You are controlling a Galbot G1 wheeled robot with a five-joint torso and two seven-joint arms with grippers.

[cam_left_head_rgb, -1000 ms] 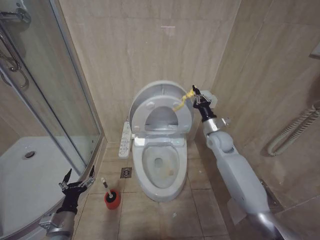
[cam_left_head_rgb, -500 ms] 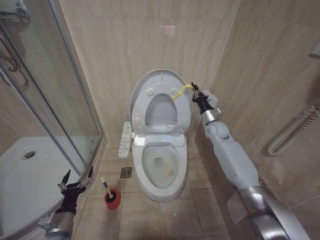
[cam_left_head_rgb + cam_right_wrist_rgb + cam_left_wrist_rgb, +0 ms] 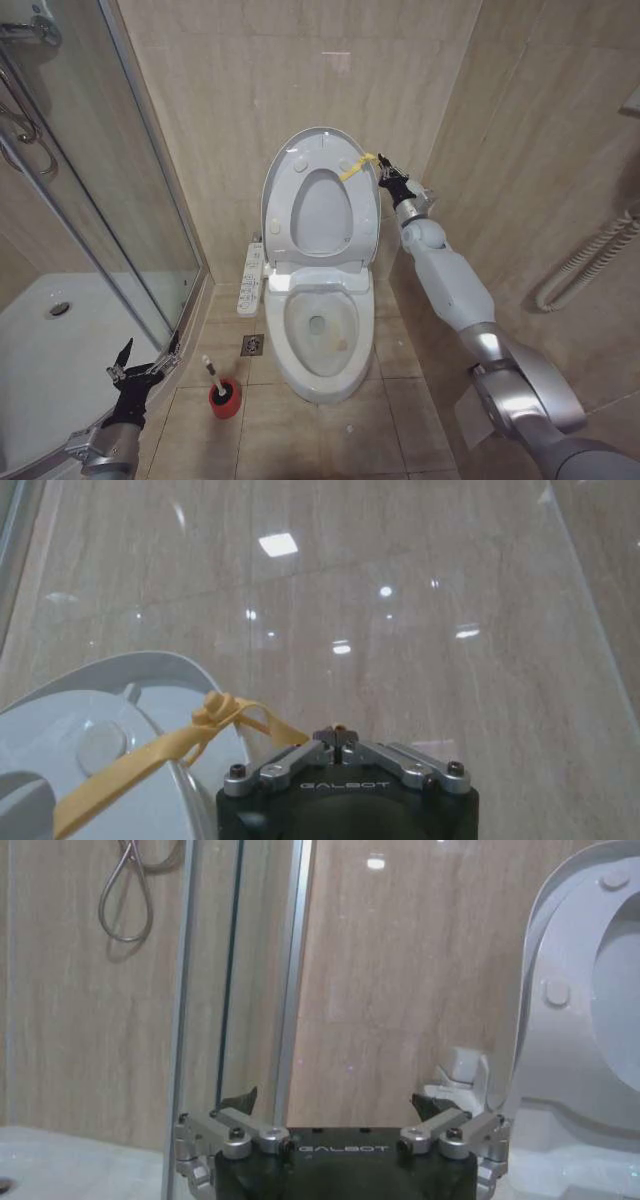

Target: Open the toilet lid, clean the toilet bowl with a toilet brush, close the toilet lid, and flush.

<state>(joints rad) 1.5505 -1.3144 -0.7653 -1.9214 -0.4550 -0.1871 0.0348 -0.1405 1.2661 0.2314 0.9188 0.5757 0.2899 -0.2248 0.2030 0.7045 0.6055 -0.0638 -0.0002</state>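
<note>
Standing upright, the toilet lid (image 3: 318,160) hangs beside the right claw (image 3: 385,172).

Toilet lid (image 3: 560,990) cut off sideways

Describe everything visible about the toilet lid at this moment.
The glossy white plastic oval toilet lid stands raised, nearly upright against the beige tiled wall, with the white ring-shaped seat lifted in front of it. Small round bumpers dot its underside. A yellow ribbon tag is tied at its upper edge, and the right gripper is shut on the ribbon's end, beside the lid's right edge. Below, the white ceramic toilet bowl lies uncovered.
</note>
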